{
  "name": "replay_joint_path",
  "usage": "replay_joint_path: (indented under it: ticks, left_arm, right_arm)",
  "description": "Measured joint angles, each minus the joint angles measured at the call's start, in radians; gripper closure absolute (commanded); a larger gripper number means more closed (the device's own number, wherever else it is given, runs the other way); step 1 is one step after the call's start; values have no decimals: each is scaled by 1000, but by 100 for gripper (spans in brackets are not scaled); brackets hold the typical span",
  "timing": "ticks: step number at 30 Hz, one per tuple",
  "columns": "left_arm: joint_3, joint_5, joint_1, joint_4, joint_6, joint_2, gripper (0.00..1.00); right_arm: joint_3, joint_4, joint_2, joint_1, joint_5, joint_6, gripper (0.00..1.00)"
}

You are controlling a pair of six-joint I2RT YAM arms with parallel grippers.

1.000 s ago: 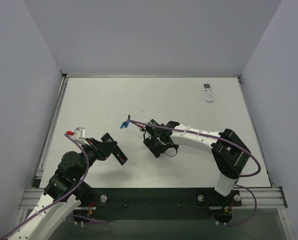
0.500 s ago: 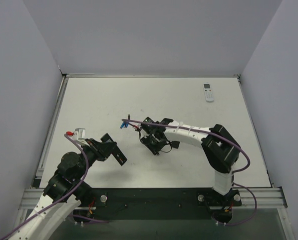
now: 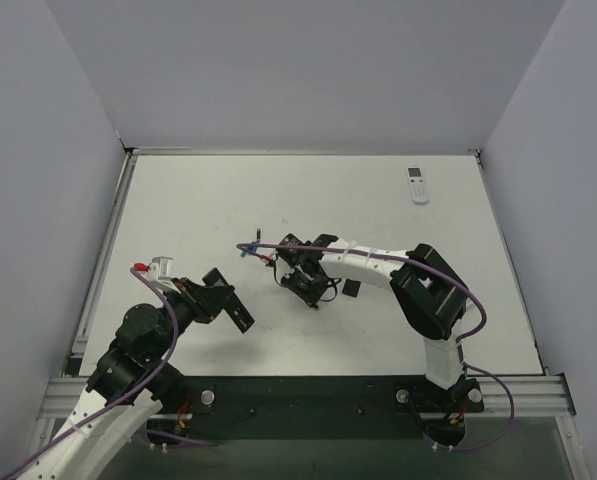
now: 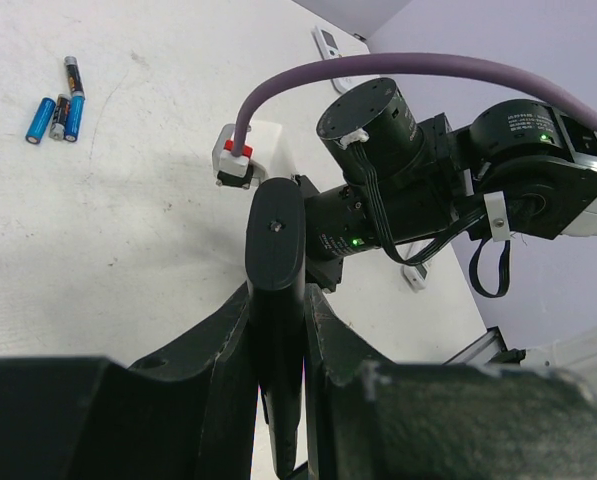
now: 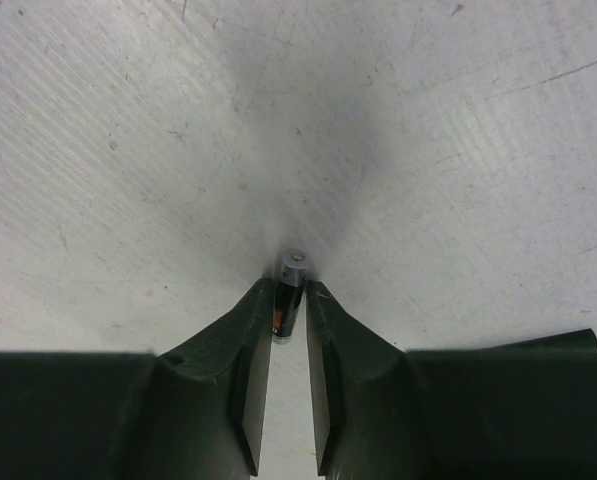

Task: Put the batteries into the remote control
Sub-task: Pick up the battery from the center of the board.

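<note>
The remote was clamped in the left pincer above the tabletop. The right pincer was closed on a dark battery lying there. Caught only at the tips, it could be squeezed out and lost.

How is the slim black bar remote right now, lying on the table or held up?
Held up: the left gripper pinches the slim black bar remote between its fingers, lifted above the white table.
</note>
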State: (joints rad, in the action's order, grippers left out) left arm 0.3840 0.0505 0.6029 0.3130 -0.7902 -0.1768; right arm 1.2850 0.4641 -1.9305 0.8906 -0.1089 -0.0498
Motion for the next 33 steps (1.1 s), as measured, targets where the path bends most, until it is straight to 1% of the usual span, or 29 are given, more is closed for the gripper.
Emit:
replay_joint_path:
  ticks: [2, 5, 7, 8, 12, 16, 22, 29, 31, 33]
  left_arm:
    - [0, 0, 0, 0, 2, 0, 100]
    - [0, -3, 0, 1, 8, 0, 100]
    - [0, -5, 0, 1, 10, 0, 100]
    - [0, -6, 0, 1, 13, 0, 100]
    - [6, -14, 0, 3, 19, 0, 100]
    - [19, -14, 0, 6, 29, 0, 100]
    - [23, -39, 1, 33, 45, 4, 100]
    - [32, -68, 5, 44, 62, 38, 100]
    - [45, -68, 5, 43, 66, 44, 100]
    - [55, -68, 5, 42, 70, 46, 100]
  right_arm:
    - [4, 11, -3, 0, 1, -22, 91]
    - [14, 24, -9, 3, 6, -64, 93]
    - [15, 31, -10, 9, 14, -124, 93]
    - [15, 35, -10, 16, 17, -159, 96]
    - [15, 53, -10, 67, 19, -309, 96]
    - [15, 68, -10, 107, 26, -432, 92]
    - [15, 68, -10, 114, 67, -589, 90]
    - [15, 69, -17, 116, 109, -682, 73]
    - [15, 70, -22, 119, 113, -691, 73]
    - [17, 72, -26, 122, 123, -702, 69]
